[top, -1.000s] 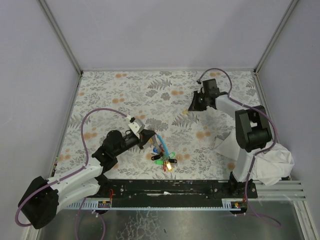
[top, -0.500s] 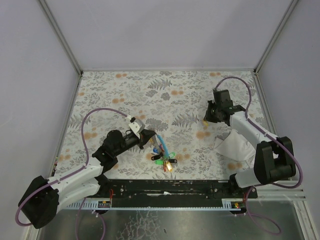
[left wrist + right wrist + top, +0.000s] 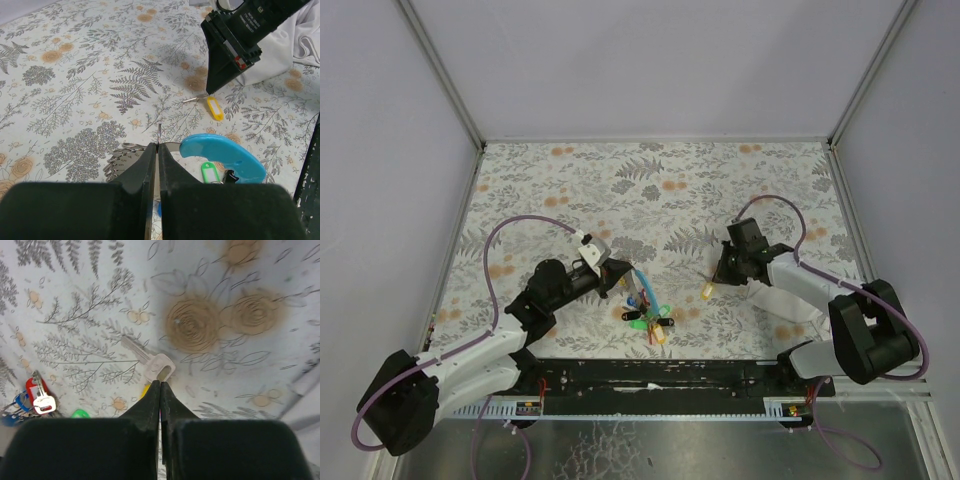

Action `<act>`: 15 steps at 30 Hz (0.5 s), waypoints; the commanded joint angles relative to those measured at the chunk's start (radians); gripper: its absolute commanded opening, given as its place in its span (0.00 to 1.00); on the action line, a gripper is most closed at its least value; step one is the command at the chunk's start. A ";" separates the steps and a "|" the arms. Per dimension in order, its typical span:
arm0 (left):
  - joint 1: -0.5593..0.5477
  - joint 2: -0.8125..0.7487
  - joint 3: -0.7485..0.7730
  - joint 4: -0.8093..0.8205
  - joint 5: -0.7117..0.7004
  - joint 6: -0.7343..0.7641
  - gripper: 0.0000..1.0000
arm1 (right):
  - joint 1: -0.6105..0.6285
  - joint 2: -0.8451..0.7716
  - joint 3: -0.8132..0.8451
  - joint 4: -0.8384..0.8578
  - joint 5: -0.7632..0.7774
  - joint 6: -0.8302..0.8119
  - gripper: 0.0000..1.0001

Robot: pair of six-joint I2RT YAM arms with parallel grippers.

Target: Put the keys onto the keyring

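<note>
- Left gripper [image 3: 157,146] pinched shut on keyring [image 3: 158,131], ring edge upright.
- Right gripper [image 3: 160,385] shut, empty, tips at head of loose key [image 3: 146,359], right of keyring; blade points roughly left toward it.

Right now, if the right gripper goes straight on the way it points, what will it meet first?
The small silver metal key: its head lies right at the tips of the shut right gripper. Whether they already touch is unclear.
</note>
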State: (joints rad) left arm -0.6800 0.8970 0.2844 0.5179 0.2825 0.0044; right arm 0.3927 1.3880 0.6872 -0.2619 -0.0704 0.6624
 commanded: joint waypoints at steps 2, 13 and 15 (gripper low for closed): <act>-0.004 0.010 0.031 -0.013 0.013 -0.002 0.00 | 0.087 -0.035 -0.048 0.116 0.014 0.145 0.04; -0.005 0.026 0.036 -0.018 0.011 -0.001 0.00 | 0.124 -0.029 -0.001 0.016 -0.055 -0.003 0.42; -0.004 0.030 0.038 -0.018 0.012 0.000 0.00 | 0.125 -0.032 0.005 -0.033 -0.066 -0.043 0.49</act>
State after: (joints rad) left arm -0.6800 0.9173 0.2955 0.5125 0.2836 0.0044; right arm 0.5106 1.3811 0.6418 -0.2050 -0.1173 0.7200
